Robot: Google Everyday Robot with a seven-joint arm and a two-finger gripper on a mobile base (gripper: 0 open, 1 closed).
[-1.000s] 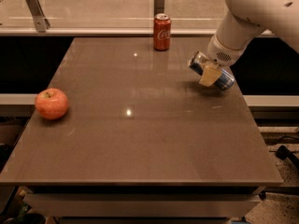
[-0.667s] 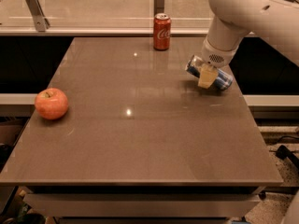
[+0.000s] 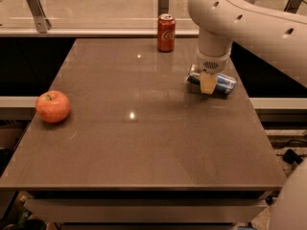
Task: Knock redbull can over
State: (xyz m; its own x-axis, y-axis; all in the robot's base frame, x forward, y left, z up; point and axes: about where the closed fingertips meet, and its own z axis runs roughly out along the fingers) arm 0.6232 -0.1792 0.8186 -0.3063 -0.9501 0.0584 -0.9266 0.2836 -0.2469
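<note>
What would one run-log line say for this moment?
redbull can: on its side | tool: at its middle | cola can: upright

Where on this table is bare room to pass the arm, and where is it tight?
Widest bare patch: the front half of the table, right of the apple. The middle, between apple and cola can, is free too. Crowded at the back right of the view, where the gripper sits over the redbull can lying on its side.
</note>
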